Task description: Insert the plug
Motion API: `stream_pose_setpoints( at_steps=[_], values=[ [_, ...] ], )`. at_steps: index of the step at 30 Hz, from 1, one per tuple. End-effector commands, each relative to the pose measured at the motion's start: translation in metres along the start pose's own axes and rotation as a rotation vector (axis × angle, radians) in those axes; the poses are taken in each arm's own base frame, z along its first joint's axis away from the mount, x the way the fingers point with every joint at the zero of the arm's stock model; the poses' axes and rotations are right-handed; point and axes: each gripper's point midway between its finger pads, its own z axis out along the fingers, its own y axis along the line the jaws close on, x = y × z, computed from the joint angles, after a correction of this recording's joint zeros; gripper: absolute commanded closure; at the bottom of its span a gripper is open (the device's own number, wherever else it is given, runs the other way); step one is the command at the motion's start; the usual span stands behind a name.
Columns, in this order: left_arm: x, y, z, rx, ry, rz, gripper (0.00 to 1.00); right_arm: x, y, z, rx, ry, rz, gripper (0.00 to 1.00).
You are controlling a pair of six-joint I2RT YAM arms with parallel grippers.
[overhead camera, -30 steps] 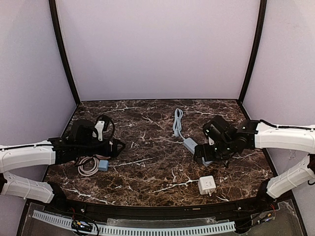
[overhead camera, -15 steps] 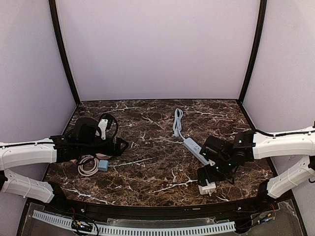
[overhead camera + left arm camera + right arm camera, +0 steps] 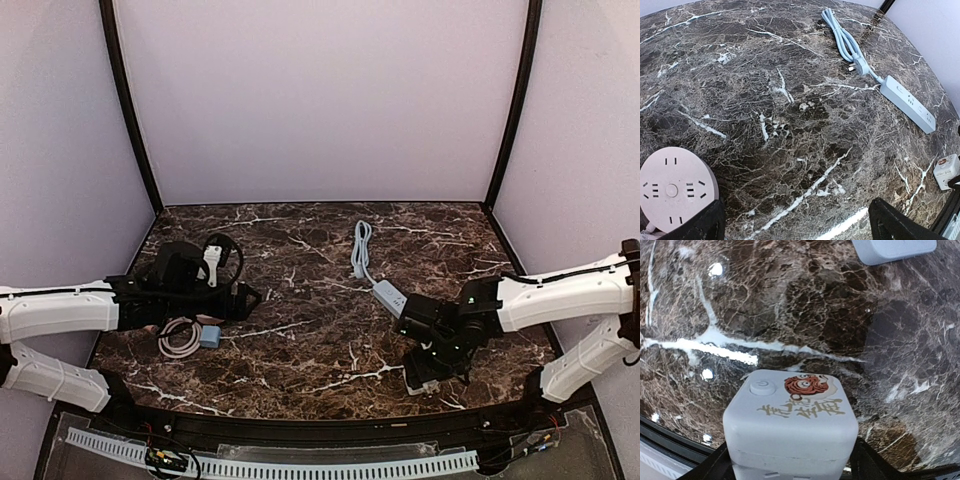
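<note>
A white cube adapter [image 3: 790,425] with a red picture and a round button sits on the marble near the front edge. My right gripper [image 3: 790,462] straddles it with a finger on each side; in the top view the gripper [image 3: 428,372] covers most of it. The cube also shows in the left wrist view [image 3: 946,171]. A pale blue power strip [image 3: 388,293] lies just beyond, its bundled cable [image 3: 361,245] and plug [image 3: 860,65] stretching to the back. My left gripper [image 3: 795,225] is open and empty above bare marble at the left [image 3: 240,298].
A round white socket disc [image 3: 675,185] lies under the left gripper's left finger. A coiled white cable [image 3: 180,338] with a small blue plug [image 3: 209,336] lies at the front left. The table's front edge [image 3: 320,410] is close in front of the cube.
My right gripper moved from the power strip towards the front edge and came down over the white cube, which now sits between its fingers. The left arm has barely moved.
</note>
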Motion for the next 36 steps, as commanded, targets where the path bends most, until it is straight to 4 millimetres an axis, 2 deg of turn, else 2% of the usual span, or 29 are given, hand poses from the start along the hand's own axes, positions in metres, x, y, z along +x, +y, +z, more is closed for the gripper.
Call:
stream_pose_setpoints(
  at_steps=[1,7,10,14,17,23,28,36],
  values=[
    [-0.007,-0.002,-0.002,-0.012,-0.001,-0.001,0.00,-0.002,0.004,0.004,-0.002,-0.017,-0.002,0.31],
    [-0.006,-0.002,-0.001,-0.014,0.004,0.000,0.00,-0.004,0.008,-0.002,-0.038,-0.039,-0.009,0.60],
    [-0.006,-0.004,-0.001,-0.004,0.005,-0.001,0.00,-0.010,0.010,-0.008,-0.048,-0.071,-0.013,0.70],
    [-0.007,-0.011,-0.004,0.028,0.006,-0.006,0.00,-0.028,0.015,-0.021,-0.086,-0.174,-0.021,0.72],
    [-0.009,-0.019,-0.007,0.068,0.008,-0.015,0.00,-0.052,0.024,-0.039,-0.133,-0.314,-0.030,0.74],
    [-0.017,-0.039,-0.012,0.116,0.009,-0.047,0.00,-0.091,0.023,-0.065,-0.099,-0.529,-0.009,0.80],
    [-0.020,-0.074,-0.015,0.214,0.041,-0.041,0.04,-0.113,0.034,-0.083,-0.125,-0.651,-0.040,0.81],
    [-0.026,-0.123,-0.019,0.382,0.092,-0.009,0.04,-0.143,0.049,-0.113,-0.163,-0.869,-0.110,0.89]
  ],
)
